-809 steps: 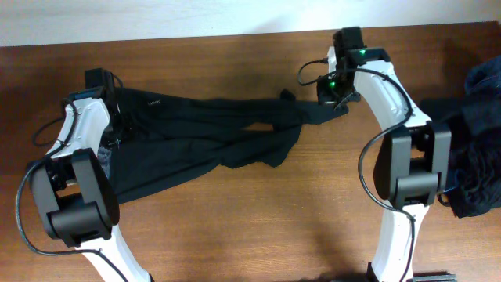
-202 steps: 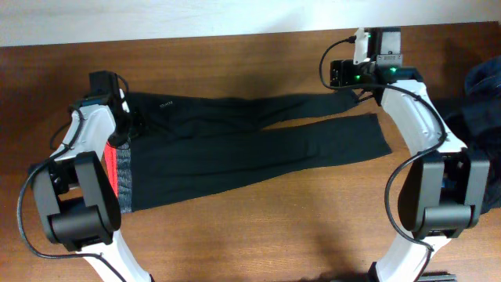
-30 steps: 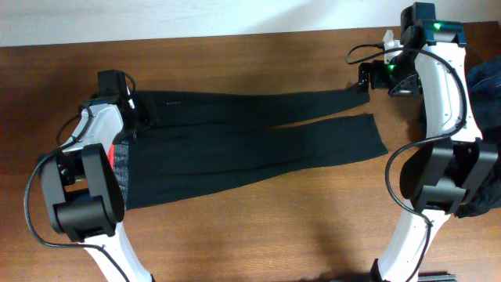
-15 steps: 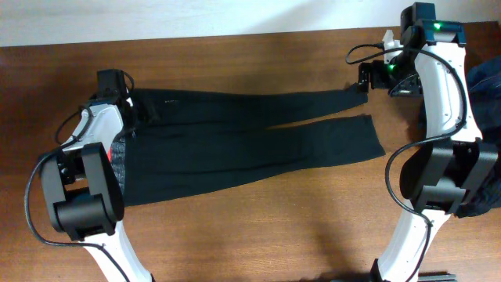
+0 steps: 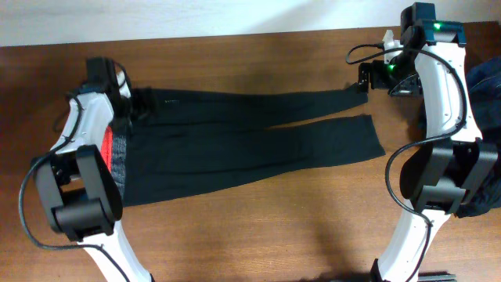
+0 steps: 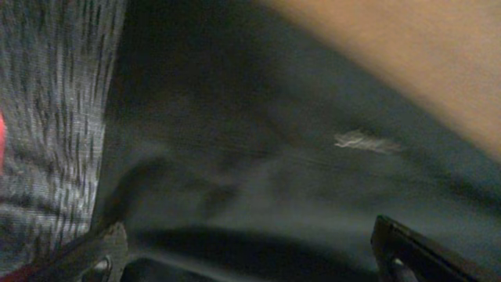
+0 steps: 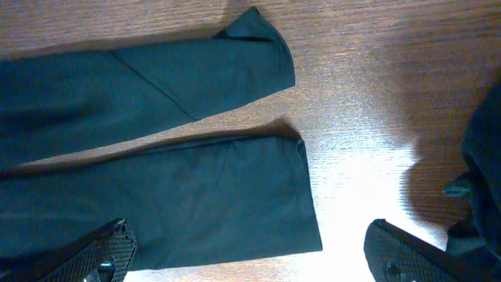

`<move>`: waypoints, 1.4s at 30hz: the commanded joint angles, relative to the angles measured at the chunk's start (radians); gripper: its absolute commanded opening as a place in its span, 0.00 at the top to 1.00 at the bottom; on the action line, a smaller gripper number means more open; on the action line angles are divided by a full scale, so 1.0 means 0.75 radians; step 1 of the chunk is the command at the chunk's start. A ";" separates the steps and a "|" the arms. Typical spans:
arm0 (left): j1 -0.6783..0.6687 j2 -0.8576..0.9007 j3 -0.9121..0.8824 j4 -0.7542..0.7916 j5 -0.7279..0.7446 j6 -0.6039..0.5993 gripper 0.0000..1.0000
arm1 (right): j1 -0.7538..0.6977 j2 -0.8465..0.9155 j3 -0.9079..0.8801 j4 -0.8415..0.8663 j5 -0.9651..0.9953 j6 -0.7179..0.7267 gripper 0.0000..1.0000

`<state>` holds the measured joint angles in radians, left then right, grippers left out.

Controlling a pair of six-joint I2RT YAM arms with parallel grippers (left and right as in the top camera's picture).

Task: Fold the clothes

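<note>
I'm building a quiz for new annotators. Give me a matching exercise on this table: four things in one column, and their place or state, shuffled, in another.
1. long black soft-fabric pants
2. mottled grey waistband
3. heap of dark blue denim garments
4. open right pincer

A. table's right edge
B. above the leg cuffs
C. spread flat, legs pointing right
D. pants' left end

Pairs: 1-C, 2-D, 3-A, 4-B.

Long black pants (image 5: 243, 141) flat across the table, legs slightly apart, grey-and-red waistband at left.
</note>
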<state>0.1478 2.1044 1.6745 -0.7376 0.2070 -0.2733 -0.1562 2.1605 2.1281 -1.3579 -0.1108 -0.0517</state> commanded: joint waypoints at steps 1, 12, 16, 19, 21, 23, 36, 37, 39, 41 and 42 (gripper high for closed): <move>-0.002 -0.245 0.202 -0.074 0.061 -0.003 0.01 | -0.001 -0.010 0.007 0.001 -0.016 0.009 0.01; -0.002 -0.441 0.249 -0.287 -0.293 -0.003 0.01 | -0.002 -0.010 0.007 0.001 -0.016 0.009 0.01; -0.001 -0.424 0.231 -0.297 -0.312 -0.003 0.01 | -0.002 -0.010 0.007 0.001 -0.016 0.009 0.01; -0.002 -0.407 0.231 -0.301 -0.312 -0.003 0.01 | -0.001 -0.010 0.007 0.001 -0.016 0.009 0.01; -0.002 -0.404 0.231 -0.304 -0.312 -0.003 0.01 | -0.002 -0.010 0.007 0.001 -0.016 0.009 0.01; -0.002 -0.401 0.231 -0.305 -0.312 -0.003 0.01 | -0.001 -0.010 0.007 0.001 -0.016 0.009 0.01; -0.002 -0.401 0.231 -0.305 -0.311 -0.003 0.01 | -0.001 -0.010 0.007 0.001 -0.016 0.009 0.01; -0.002 -0.401 0.231 -0.305 -0.311 -0.003 0.01 | -0.002 -0.010 0.007 0.001 -0.016 0.009 0.01; -0.002 -0.401 0.231 -0.305 -0.311 -0.003 0.01 | -0.001 -0.010 0.007 0.001 -0.016 0.009 0.01; -0.002 -0.401 0.231 -0.305 -0.311 -0.003 0.01 | -0.001 -0.010 0.007 0.001 -0.016 0.009 0.01; -0.002 -0.401 0.231 -0.305 -0.311 -0.003 0.01 | -0.001 -0.010 0.007 0.001 -0.016 0.009 0.01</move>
<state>0.1452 1.8069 1.8492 -0.9657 -0.0128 -0.2733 -0.1562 2.1609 2.1281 -1.3579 -0.1112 -0.0521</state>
